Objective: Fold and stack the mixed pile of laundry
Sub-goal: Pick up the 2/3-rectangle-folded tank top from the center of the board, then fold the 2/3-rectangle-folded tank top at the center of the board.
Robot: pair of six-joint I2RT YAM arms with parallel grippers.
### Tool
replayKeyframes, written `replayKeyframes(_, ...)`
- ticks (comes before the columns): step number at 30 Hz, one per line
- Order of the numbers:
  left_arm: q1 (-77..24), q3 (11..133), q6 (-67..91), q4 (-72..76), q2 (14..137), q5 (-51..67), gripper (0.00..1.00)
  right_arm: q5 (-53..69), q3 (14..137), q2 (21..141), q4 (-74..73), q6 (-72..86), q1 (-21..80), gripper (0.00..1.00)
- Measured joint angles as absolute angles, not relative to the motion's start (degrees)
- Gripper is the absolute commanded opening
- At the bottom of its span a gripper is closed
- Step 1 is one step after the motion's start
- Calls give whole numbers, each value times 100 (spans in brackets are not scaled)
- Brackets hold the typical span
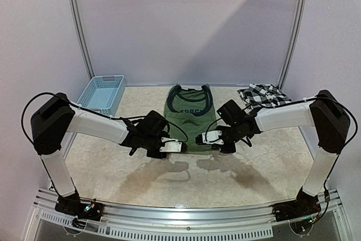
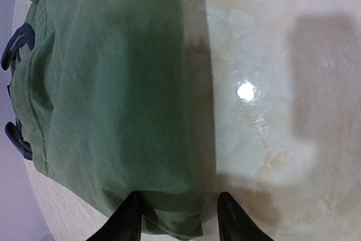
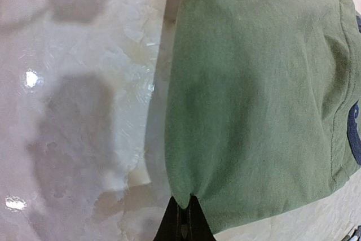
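Note:
The olive-green sleeveless shirt [image 1: 189, 125] lies flat mid-table, its dark collar toward the far side. My right gripper [image 1: 200, 139] is at its near right corner. In the right wrist view this gripper [image 3: 185, 200] is shut, pinching the edge of the green cloth [image 3: 254, 94]. My left gripper [image 1: 179, 147] is at the near left corner. Its jaws [image 2: 179, 196] stand open and straddle the folded hem corner of the shirt [image 2: 113, 94] without pinching it. The black-and-white checked shirt [image 1: 262, 95] lies crumpled at the far right.
A light blue lattice basket [image 1: 102, 93] stands at the far left by the wall. The beige marbled tabletop [image 1: 254, 162] is glossy. Metal frame posts [image 1: 79, 32] rise at both back corners.

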State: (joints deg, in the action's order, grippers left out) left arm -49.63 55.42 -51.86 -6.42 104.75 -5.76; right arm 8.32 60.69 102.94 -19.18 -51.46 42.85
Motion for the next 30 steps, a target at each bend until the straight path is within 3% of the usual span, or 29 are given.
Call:
replayKeyframes(4, -5015, 5618, -5343, -388, 10654, -895, 33, 880, 6069, 10294, -1929, -5113, 4252, 0)
replayKeyframes(11, -5177, 5544, -5625, 113, 10866, -1573, 0, 926, 6069, 10298, -1931, -5081, 4230, 0)
replayKeyframes(19, -5328, 5557, -5266, -552, 10221, -1774, 0, 1009, 6173, 10189, -2248, -5006, 4165, 0)
replayKeyframes(30, -6134, 6261, -3903, -2233, 9223, -2062, 0, 1243, 6427, 8742, -3601, -4742, 4211, 0)
